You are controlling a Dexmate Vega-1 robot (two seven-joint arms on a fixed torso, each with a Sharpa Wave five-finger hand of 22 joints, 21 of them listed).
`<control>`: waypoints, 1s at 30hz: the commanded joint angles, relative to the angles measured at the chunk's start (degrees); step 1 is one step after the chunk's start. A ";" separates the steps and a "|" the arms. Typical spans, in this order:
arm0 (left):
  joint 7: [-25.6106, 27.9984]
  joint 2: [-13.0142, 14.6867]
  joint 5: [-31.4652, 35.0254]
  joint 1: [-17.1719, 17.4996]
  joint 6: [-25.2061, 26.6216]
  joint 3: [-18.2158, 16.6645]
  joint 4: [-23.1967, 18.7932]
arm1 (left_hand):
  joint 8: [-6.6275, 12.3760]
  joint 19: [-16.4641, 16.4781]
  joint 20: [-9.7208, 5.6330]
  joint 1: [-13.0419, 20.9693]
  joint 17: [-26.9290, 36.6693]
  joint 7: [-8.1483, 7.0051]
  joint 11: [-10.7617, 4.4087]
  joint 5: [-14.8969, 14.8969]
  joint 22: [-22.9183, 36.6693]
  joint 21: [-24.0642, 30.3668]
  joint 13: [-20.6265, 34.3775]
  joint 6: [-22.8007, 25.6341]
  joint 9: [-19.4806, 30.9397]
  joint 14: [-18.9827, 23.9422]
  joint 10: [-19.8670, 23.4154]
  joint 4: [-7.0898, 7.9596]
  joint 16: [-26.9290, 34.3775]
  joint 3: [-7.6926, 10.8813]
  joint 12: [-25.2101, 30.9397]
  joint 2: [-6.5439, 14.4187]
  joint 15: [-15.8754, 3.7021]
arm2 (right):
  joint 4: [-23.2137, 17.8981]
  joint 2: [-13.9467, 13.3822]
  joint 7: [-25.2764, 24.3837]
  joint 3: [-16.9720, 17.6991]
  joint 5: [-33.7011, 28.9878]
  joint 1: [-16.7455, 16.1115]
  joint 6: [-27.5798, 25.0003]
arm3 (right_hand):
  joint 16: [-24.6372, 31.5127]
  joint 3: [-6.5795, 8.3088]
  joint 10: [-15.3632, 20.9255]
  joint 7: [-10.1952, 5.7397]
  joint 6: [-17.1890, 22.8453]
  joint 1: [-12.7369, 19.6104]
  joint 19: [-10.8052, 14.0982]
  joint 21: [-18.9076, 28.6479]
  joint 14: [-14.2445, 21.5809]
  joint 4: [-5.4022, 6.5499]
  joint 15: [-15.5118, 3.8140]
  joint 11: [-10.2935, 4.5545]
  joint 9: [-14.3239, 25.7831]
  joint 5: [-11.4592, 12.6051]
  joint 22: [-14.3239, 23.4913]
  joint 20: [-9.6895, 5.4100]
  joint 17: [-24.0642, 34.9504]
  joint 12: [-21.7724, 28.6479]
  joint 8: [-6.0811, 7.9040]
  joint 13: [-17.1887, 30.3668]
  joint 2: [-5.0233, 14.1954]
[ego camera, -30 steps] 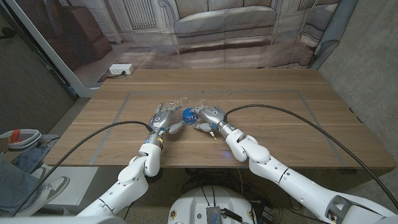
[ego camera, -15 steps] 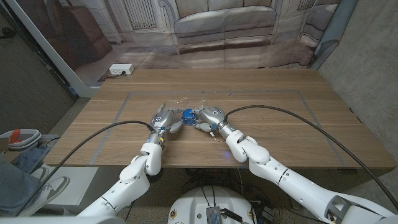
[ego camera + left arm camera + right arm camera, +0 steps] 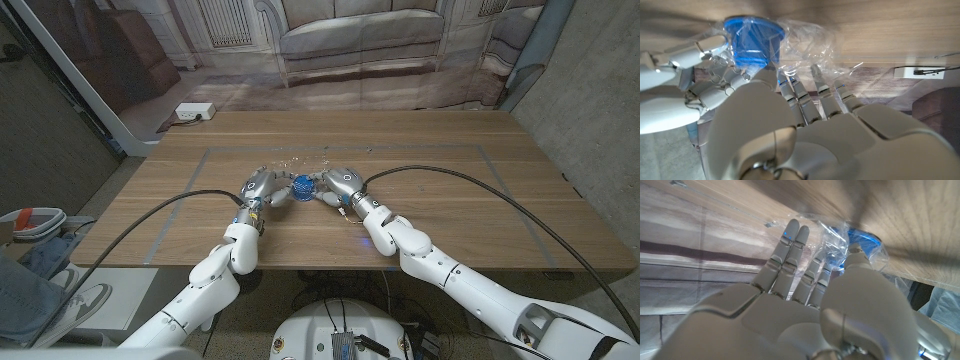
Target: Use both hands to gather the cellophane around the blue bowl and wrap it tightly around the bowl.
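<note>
My left hand [image 3: 259, 188]: it stands just left of the blue bowl [image 3: 302, 184], fingers reaching past the bowl's far side. In the left wrist view my fingertips [image 3: 816, 70] sit in the crinkled cellophane [image 3: 802, 42] and the film is bunched against them. Whether I truly grip the film or only press it, I cannot tell.

My right hand [image 3: 340, 186]: it stands just right of the bowl, mirroring the left. In the right wrist view my fingers [image 3: 790, 245] lie close together and stretch out over the film beside the bowl, with my thumb [image 3: 862, 275] up against the bowl's wrapped side. A real grip is not plain here either.

Blue bowl: it sits on the surface [image 3: 450, 200] directly between my two hands, about equally near to each, with film already drawn over it.

Key relation: the bowl lies inward from both palms, so I judge the coming squeeze runs along the line joining my hands, each pushing toward the other.

Cellophane beyond: loose glinting film [image 3: 290, 160] spreads on the surface just past the bowl, on its far side, beyond my fingertips. I judge this is what is left to gather in.
</note>
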 commanded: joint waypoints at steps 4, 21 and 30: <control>-3.68 -1.97 -7.31 -0.61 -1.24 -5.29 -2.53 | -0.84 2.36 0.22 -0.98 -0.07 1.34 0.41 -0.16 0.00 0.75 0.24 0.28 0.16 2.63 1.35 0.75 0.19 0.27 -0.48 0.10 -2.77 | 1.65 0.80 -3.04 -0.11 2.24 1.83 1.81 | -5.36 -2.60 4.76 0.02 4.31 2.90 -9.73 27.73 6.20 0.97 -5.80 -0.03 0.49 -0.35 -4.85 -8.24 11.22 -4.46 -2.02 0.48 -0.53; -10.13 -3.07 -10.43 -2.73 3.07 -7.67 -4.96 | -1.11 10.36 0.08 -0.48 -0.42 4.89 3.15 -0.30 -0.16 2.26 0.25 6.26 0.26 12.94 7.99 0.01 -0.14 2.06 -0.73 0.30 -4.15 | -3.56 0.31 9.14 3.72 9.13 2.96 2.60 | -3.26 -4.58 8.83 0.03 8.49 2.86 -11.82 36.07 9.46 1.99 -5.81 0.12 0.47 -0.14 -5.12 -8.32 15.15 -5.09 -2.21 0.55 0.40; -17.36 -2.76 -11.81 -7.65 9.81 -7.49 -4.61 | -1.77 10.66 0.34 -0.73 -0.38 6.41 3.99 -0.32 -0.16 2.04 0.29 5.84 0.29 13.45 8.02 0.20 -0.73 2.40 -1.25 0.58 -3.27 | -3.63 1.69 15.83 3.93 10.55 3.76 -1.35 | -2.04 -5.32 10.43 0.05 9.21 2.40 -9.22 37.93 13.14 2.24 -5.80 0.30 0.44 -0.37 -5.12 -8.50 15.71 -5.18 -2.19 0.55 0.84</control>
